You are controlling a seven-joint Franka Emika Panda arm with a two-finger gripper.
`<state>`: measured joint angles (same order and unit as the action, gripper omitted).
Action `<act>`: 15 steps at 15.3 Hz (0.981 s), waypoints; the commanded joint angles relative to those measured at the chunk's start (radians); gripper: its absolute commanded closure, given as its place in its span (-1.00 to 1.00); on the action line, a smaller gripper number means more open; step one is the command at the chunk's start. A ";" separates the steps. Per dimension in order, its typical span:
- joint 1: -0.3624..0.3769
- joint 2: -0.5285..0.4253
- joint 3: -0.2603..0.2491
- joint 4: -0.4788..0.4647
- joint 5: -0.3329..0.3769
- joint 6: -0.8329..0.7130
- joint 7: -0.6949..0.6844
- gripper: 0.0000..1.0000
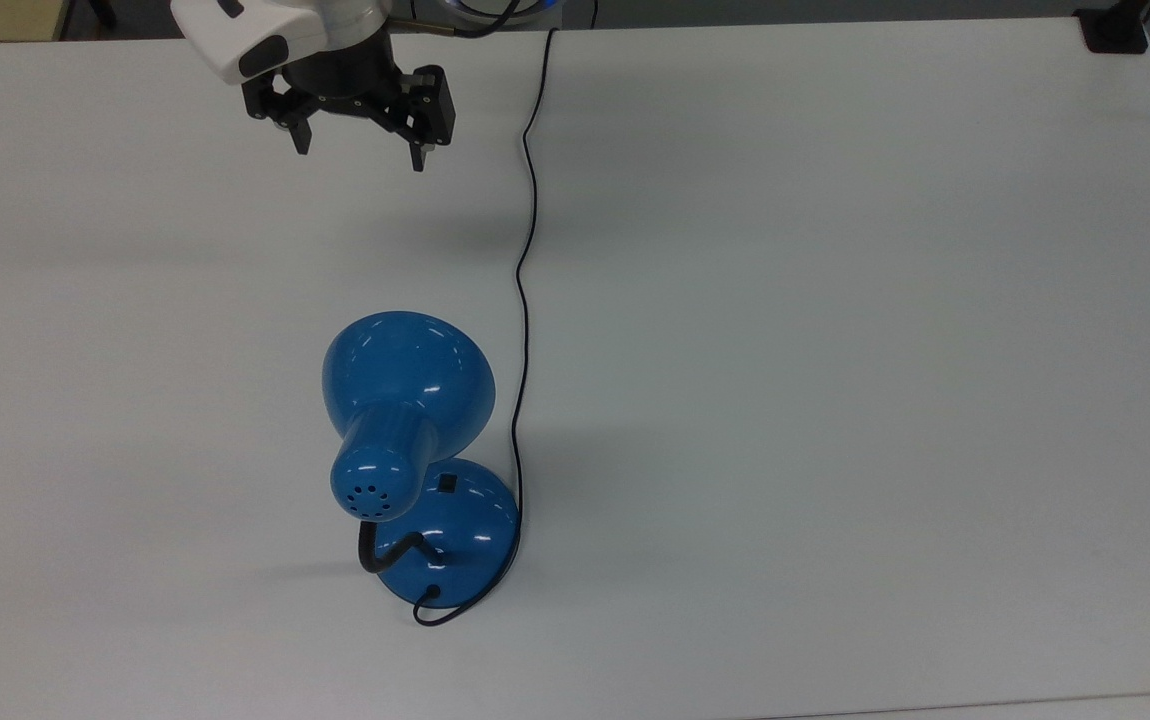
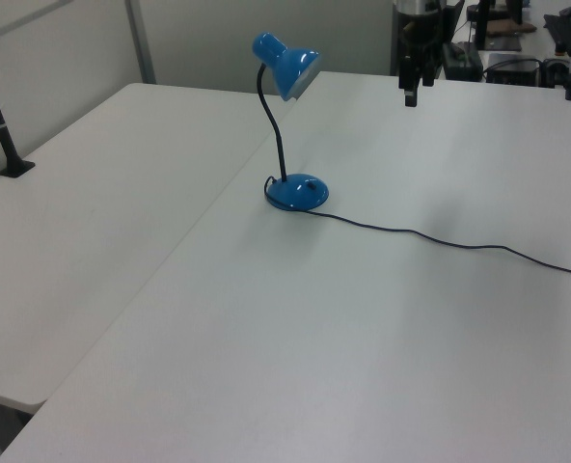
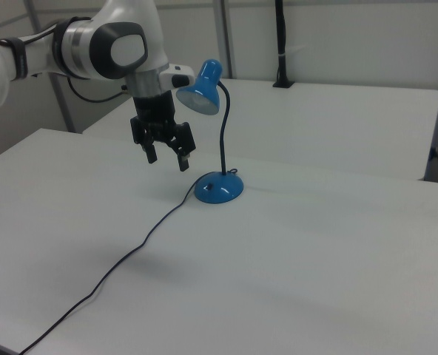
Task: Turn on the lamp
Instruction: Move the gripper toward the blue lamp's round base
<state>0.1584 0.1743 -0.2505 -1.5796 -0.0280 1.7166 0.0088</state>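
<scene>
The lamp [image 1: 405, 390] is glossy blue, with a bell-shaped shade, a black bendy neck [image 1: 375, 550] and a round domed base [image 1: 465, 535] standing on the white table [image 1: 835, 350]. A small black switch [image 1: 448, 484] sits on top of the base. In the left view the lamp [image 2: 287, 66] stands upright over its base [image 2: 298, 192]. My gripper [image 1: 360, 150] hangs open and empty above the table, well apart from the lamp, near the top view's upper edge. In the right view the gripper [image 3: 167, 160] hovers just left of the base [image 3: 219, 187], below the shade [image 3: 202, 89].
The lamp's thin black cord [image 1: 525, 300] snakes from the base across the table to its far edge, passing close to the gripper's right in the top view. A black clamp [image 1: 1115, 30] sits at the table's corner. A second table [image 2: 93, 193] adjoins, with a black post [image 2: 1, 125].
</scene>
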 commanded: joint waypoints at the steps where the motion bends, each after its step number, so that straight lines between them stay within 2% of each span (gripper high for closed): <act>1: -0.002 -0.032 -0.009 -0.013 -0.010 -0.046 0.022 -1.00; 12: -0.013 -0.019 -0.009 -0.011 -0.001 -0.025 0.002 -1.00; 13: -0.011 -0.016 -0.009 -0.011 0.000 -0.008 0.000 -0.95; 14: -0.011 -0.015 -0.009 -0.013 0.000 0.018 0.000 -0.68; 15: -0.011 -0.010 -0.007 -0.013 0.002 0.044 -0.012 -0.31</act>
<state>0.1470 0.1696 -0.2607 -1.5786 -0.0280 1.7031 0.0117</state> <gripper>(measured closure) 0.018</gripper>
